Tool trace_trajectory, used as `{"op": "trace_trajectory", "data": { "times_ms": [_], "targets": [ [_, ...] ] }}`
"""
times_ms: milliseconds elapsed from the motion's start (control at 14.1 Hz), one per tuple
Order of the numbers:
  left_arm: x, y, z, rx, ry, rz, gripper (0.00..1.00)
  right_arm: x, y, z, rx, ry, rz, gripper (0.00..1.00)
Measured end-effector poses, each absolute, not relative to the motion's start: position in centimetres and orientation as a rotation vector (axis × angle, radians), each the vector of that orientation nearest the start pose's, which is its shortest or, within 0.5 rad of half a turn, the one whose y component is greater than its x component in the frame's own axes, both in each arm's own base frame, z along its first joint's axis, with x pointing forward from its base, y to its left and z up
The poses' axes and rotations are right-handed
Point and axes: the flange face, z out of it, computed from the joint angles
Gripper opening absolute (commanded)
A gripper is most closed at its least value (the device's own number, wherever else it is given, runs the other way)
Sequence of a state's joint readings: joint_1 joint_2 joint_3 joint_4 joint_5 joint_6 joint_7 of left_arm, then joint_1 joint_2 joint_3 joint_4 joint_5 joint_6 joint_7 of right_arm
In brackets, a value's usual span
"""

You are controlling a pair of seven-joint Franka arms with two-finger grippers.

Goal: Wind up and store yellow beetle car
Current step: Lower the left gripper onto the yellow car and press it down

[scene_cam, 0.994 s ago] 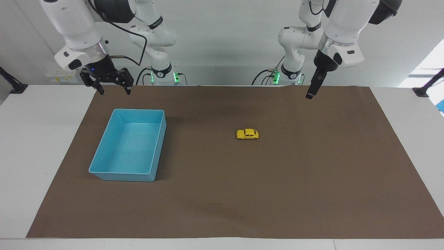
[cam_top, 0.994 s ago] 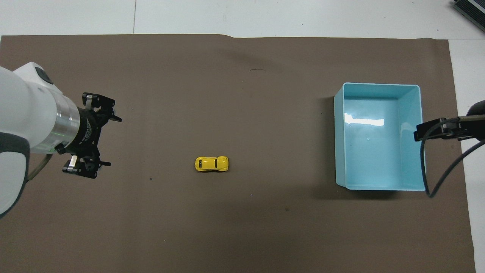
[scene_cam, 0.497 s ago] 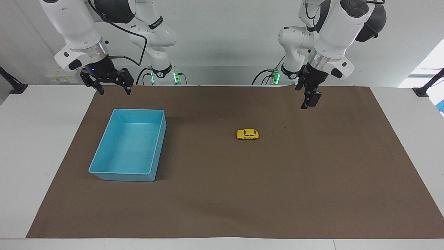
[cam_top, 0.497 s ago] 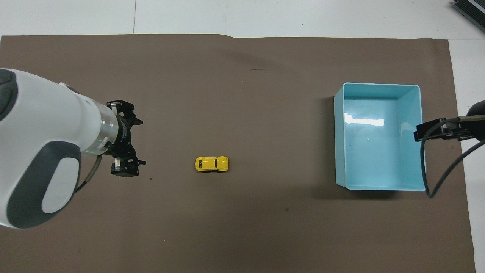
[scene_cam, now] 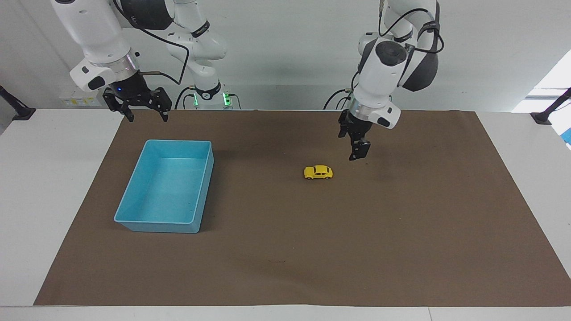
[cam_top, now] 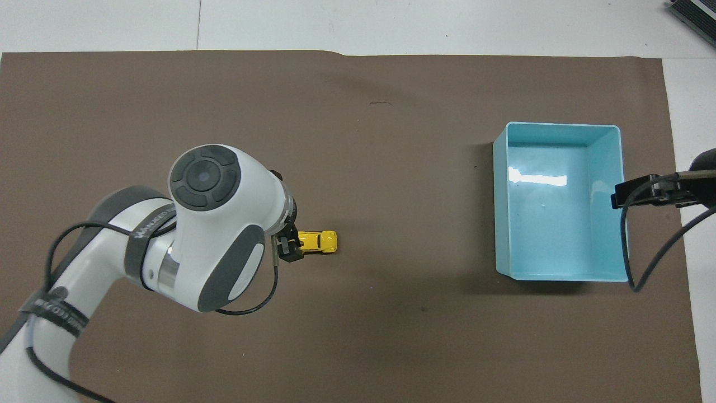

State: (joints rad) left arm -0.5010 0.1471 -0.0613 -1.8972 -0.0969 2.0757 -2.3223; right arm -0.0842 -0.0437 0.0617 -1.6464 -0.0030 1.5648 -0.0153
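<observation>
The yellow beetle car [scene_cam: 318, 172] stands on its wheels near the middle of the brown mat. In the overhead view my left arm covers one end of the yellow beetle car [cam_top: 321, 241]. My left gripper [scene_cam: 352, 149] hangs open well above the mat, beside the car toward the left arm's end of the table, and is not touching it. In the overhead view only a bit of the left gripper [cam_top: 288, 249] shows under the wrist. My right gripper [scene_cam: 148, 117] waits open in the air by the bin's outer side, holding nothing.
An empty light blue bin [scene_cam: 156, 226] sits on the mat toward the right arm's end of the table; the blue bin [cam_top: 500, 207] is well apart from the car. The brown mat [scene_cam: 401, 232] covers most of the white table.
My left arm has swung in from its end of the table and come down toward the car. The car, the bin and the right arm have not moved.
</observation>
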Motion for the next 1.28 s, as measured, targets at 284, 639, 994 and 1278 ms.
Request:
{"op": "trace_trajectory", "data": {
  "times_ms": [284,639,994,1278],
  "targets": [
    [48.9,-34.5,38.0,1.907,2.451,-0.139,1.00,53.9,-1.2,61.2,-3.146,0.011,0.060,1.00],
    [47.9,-33.4,34.2,1.829,2.473,-0.123,1.00,53.9,-1.2,61.2,-3.146,0.011,0.060,1.00],
    [48.0,-33.1,33.7,1.796,2.462,-0.113,1.00,53.9,-1.2,61.2,-3.146,0.012,0.060,1.00],
    [47.9,-33.1,31.8,1.799,2.468,-0.112,0.85,53.9,-1.2,61.2,-3.146,0.012,0.061,1.00]
  ]
}}
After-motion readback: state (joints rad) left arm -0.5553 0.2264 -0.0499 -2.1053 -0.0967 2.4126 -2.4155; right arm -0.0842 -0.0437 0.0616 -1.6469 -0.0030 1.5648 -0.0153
